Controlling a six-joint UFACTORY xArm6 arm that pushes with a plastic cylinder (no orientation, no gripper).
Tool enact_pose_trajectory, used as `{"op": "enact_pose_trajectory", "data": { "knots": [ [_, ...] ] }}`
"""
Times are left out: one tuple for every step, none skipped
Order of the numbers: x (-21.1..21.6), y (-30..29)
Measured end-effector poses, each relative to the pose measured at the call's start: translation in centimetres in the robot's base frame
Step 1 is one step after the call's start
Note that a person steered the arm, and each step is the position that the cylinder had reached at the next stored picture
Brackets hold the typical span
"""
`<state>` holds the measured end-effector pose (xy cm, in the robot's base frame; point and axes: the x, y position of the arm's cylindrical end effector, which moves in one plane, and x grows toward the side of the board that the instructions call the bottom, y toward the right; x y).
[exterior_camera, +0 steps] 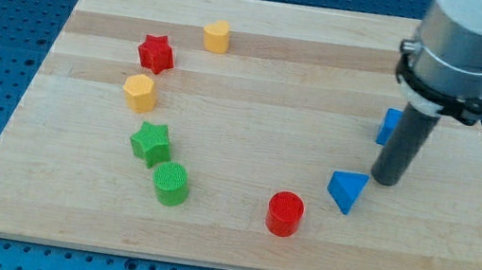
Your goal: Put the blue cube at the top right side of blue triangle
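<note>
Blue cube [388, 125] half hidden behind rod, my tip [386, 181] upper right of blue triangle [348, 190], no claw visible.

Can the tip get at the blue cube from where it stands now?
Probably yes. My tip rests just to the view's right of the blue triangle, and the blue cube sits right behind the rod, partly hidden by it. No other block lies between them.

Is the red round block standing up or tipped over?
Standing up: the red round block shows its flat round top facing upward on the board.
</note>
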<state>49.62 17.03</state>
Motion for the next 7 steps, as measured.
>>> {"op": "enact_pose_trajectory", "data": {
  "knots": [
    [-0.1, 4.9],
    [-1.9, 8.0],
    [-3.9, 9.7],
    [-4.1, 9.8],
    [-5.4, 4.6],
    [-6.9, 4.2],
    [-10.0, 3.1]
  ]
}}
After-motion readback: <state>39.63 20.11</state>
